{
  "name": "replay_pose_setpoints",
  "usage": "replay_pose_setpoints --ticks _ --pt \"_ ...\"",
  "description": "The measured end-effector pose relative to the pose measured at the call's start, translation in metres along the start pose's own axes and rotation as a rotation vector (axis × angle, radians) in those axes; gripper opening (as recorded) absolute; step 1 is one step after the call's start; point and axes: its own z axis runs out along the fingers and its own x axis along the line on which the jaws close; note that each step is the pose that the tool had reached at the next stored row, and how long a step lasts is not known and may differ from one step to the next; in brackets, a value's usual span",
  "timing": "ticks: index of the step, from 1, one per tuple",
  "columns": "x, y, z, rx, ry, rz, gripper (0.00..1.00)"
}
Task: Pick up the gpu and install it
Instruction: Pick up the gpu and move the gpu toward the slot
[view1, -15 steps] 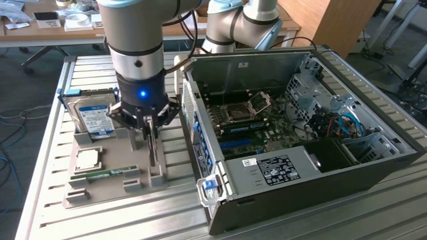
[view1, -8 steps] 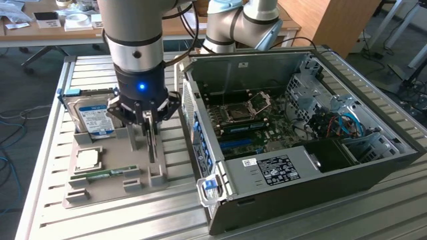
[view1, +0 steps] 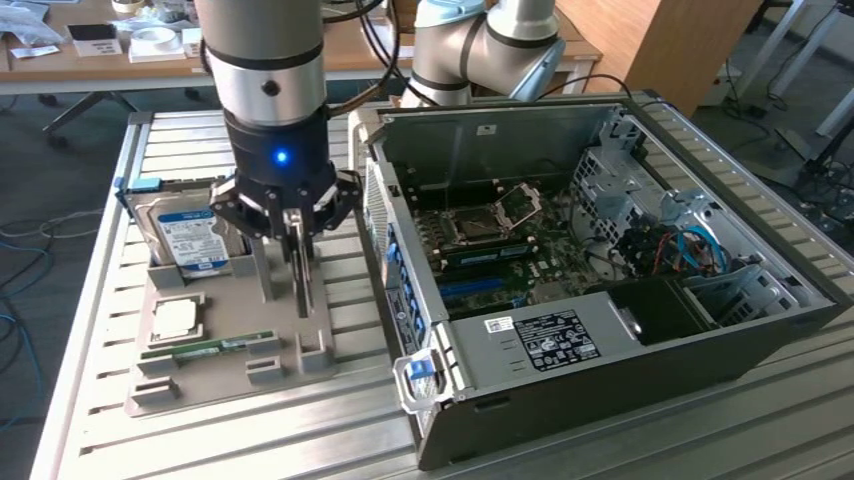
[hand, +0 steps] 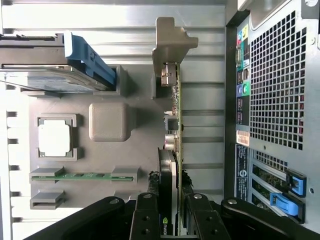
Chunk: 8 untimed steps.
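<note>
1. Two fingers (hand: 146, 215), half closed, clamp the gpu (hand: 168, 175) by both faces.
2. The gpu hangs on edge above the grey tray (view1: 200, 385), nine o'clock from the computer case (view1: 561, 340).

arm (view1: 274, 90): upright, wrist pts straight down.
gripper (view1: 296, 232): faces down, fingers (hand: 147, 212) clamped on gpu (view1: 306, 278), one per side, at its top edge.

Green-and-black gpu (hand: 170, 165), grey tray (hand: 107, 152), blue-and-white hard drive (view1: 187, 235), green RAM stick (hand: 82, 176)
</note>
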Motion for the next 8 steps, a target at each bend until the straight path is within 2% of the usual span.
replay_pose_setpoints --ticks 8 --pt "0.0 0.0003 -0.0104 0.0002 0.0001 0.0 0.27"
